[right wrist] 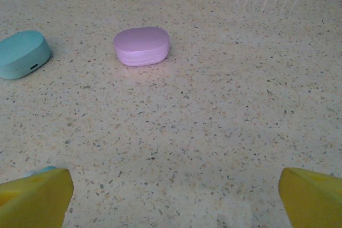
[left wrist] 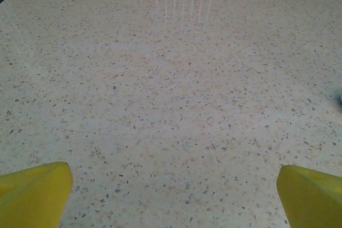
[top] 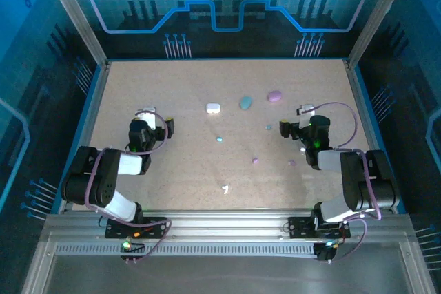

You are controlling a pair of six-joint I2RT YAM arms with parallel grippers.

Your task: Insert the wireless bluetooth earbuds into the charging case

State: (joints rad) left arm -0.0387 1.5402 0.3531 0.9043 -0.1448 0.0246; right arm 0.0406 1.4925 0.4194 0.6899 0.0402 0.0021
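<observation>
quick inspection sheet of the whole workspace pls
surface: speckled table, flat
job's things: white case, teal case, purple case in a far row; teal and purple ones shut; teal bud, purple bud, white bud among those scattered nearer the arms
clutter: nothing seen
grippers: left gripper and right gripper open, empty
cables: purple cables looped along both arms
surroundings: blue-lit walls, metal frame

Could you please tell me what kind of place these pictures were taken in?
Probably a robot manipulation cell in a lab or demo booth: an aluminium frame encloses a speckled tabletop, blue circuit-and-gear backdrop panels wall it in, and a left arm and right arm are bolted to a rail.
</observation>
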